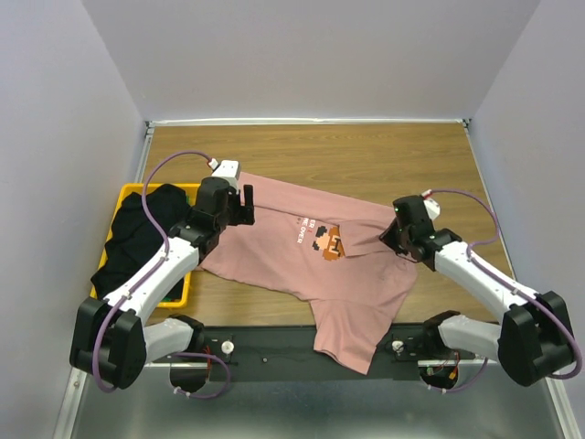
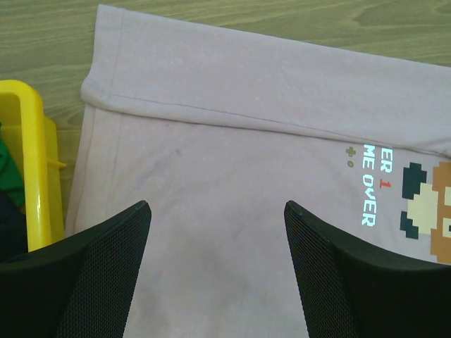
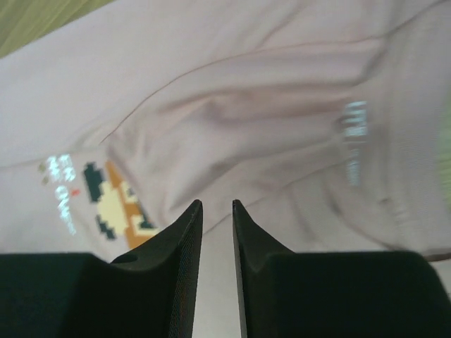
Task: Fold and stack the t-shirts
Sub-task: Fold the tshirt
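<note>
A dusty-pink t-shirt with a pixel-art face and white text lies spread across the middle of the wooden table, one end hanging over the front edge. My left gripper is open above its left part; in the left wrist view its jaws stand wide apart over flat pink cloth. My right gripper is at the shirt's right edge. In the right wrist view its jaws are nearly together with nothing between them, above the pink cloth. A black t-shirt lies in the basket.
A yellow plastic basket stands at the table's left, its rim right beside the shirt's left edge, with a bit of green cloth inside. Grey walls enclose the table on three sides.
</note>
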Robot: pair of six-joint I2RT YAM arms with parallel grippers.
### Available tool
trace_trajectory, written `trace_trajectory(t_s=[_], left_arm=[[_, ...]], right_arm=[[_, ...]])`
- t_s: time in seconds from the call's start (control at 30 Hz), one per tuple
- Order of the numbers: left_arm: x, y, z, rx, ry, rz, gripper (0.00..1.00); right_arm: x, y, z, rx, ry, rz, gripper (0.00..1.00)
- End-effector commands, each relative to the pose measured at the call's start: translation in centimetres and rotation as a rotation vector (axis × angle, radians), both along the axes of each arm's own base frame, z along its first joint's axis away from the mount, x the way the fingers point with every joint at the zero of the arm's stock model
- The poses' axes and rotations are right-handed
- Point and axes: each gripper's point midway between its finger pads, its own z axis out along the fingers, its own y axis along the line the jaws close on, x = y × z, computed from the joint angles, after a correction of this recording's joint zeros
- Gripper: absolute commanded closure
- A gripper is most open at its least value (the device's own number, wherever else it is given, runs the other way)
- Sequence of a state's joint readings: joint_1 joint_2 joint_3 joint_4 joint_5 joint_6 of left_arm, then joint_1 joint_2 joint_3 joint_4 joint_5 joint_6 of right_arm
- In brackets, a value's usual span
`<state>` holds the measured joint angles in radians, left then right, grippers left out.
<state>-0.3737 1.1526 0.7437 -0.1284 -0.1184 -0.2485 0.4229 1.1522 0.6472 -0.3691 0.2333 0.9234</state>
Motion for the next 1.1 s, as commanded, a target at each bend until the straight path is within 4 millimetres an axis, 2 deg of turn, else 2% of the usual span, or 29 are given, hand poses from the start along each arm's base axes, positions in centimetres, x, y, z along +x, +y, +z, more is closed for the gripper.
trace_trajectory(t_s=[0.0,0.17,0.27,0.57,0.8,1.07], left_arm=[[0.1,-0.9,0.2,-0.008,-0.012,-0.046,0.16],[-0.1,-1.1,0.3,-0.007,-0.012,-0.054,0.16],[-0.1,-1.1,0.3,-0.006,-0.012,-0.055,0.16],[0.0,-1.2,0.1,-0.004,-0.007,-0.057,0.16],[0.0,-1.2,0.0,-0.003,-0.002,-0.057,0.16],[-0.1,-1.2,-0.1,-0.004,0.0,-0.057,0.16]], right_arm=[[-2.0,-5.2,-3.5,-0.113,0.144,-0.091,0.71],[-0.8,-7.7,-4.2,-0.121,0.157,-0.137,0.71],[-0.3,-8.5,-4.8,-0.089,0.157,-0.152,0.71],[0.3,-7.9,-6.1,-0.03,0.168,-0.101,0.7],[0.5,-7.6,-4.7,-0.014,0.111,-0.092,0.7],[0.1,-7.5,-4.4,0.0,0.099,-0.089,0.7]])
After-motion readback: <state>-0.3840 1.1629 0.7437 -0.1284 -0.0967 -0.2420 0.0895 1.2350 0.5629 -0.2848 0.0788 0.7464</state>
